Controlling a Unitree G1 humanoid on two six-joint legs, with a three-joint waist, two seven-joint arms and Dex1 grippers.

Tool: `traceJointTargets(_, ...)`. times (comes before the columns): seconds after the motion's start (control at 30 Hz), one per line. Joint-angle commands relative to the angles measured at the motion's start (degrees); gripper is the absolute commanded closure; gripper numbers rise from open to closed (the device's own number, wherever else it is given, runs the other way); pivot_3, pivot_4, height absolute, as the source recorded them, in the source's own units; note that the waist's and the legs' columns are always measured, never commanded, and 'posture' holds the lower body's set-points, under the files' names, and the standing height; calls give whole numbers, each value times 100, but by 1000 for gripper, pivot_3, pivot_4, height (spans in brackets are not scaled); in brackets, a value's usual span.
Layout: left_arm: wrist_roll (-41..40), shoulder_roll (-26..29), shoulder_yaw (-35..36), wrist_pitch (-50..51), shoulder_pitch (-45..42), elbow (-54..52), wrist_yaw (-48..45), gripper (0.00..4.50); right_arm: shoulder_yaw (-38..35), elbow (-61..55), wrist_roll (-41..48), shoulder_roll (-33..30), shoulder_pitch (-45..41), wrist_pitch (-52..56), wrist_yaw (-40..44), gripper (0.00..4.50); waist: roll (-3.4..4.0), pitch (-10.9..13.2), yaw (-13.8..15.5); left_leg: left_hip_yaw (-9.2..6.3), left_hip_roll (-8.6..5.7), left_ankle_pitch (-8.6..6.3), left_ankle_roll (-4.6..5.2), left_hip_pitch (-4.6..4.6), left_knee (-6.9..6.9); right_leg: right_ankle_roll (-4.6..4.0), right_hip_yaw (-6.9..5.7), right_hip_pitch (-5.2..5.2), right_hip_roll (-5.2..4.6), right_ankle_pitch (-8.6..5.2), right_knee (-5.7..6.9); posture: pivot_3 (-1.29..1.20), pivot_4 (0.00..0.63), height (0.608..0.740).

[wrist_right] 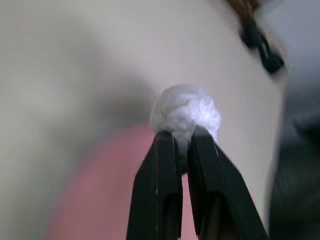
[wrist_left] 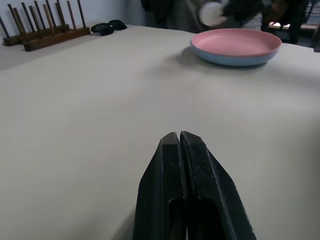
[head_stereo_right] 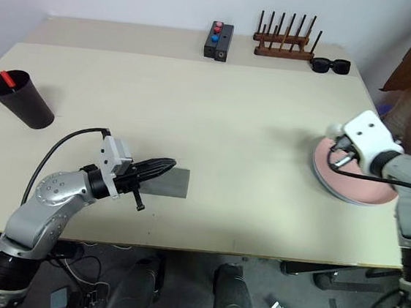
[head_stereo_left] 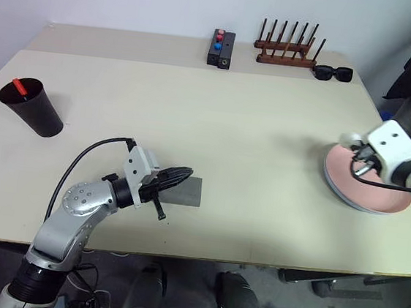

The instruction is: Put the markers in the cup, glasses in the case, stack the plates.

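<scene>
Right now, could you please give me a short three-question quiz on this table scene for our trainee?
1. True or false: the pink plate lies on top of the blue plate.
2. What does the right tool pinch: A a marker, B a white crumpled wad, C a spoon?
3. Fill in: the red-capped marker stands in the ____.
Key: 1 true; 2 B; 3 cup.

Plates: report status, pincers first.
Left pincer shut, empty, over grey case. Right pincer shut on white wad above plates. Pink stacked on blue. Red marker in cup.
</scene>
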Motion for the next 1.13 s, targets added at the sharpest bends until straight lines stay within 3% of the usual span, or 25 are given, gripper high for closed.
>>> traceJointTargets(0.03, 59, -3, 65, -211, -157, 90, -59, 4500, -261, 195, 106, -85, 176, -101, 88, 3764, 2, 1, -25, 0, 0, -1, 1, 1, 0, 0, 0, 0, 0, 0, 0, 0, 150, 740)
traceJointTargets(0.07, 70, -8, 71, -238, -183, 133, -55, 4500, -273, 224, 122, -69, 205, -120, 82, 3469, 5, 0, -43, 1, 0, -1, 2, 0, 0, 0, 1, 0, 0, 0, 0, 0, 150, 740)
traceJointTargets(0.23, 161, -51, 313, -309, -266, 276, 218, 4500, -191, 360, 108, 55, 64, -433, -87, 1052, 12, -3, -61, 4, 1, -2, 5, 4, -1, 2, 4, -3, 2, 1, 4, 0, 150, 740)
traceJointTargets(0.47, 272, 109, 1570, -303, 186, 368, 1093, 4500, -37, 505, 643, 611, -636, -804, 246, 1052, 12, -3, -62, 5, 1, -2, 5, 4, -2, 3, 4, -3, 2, 0, 3, 0, 150, 740)
traceJointTargets(0.77, 291, 246, 3188, -351, 1772, 21, 1527, 4500, 24, 671, 1897, 1206, -1147, -450, 1435, 1052, 3, 1, -16, 4, 1, -5, 5, -1, -1, 2, 3, -2, -1, -1, -2, 0, 150, 740)
traceJointTargets(1.13, 279, -36, 3270, -186, 2258, -591, 1870, 4500, 437, 1126, 1858, 1433, -1414, -587, 1753, 1052, 0, 1, -45, 12, 1, -6, 3, 0, -5, -3, 2, -6, -7, 1, -6, 0, 150, 740)
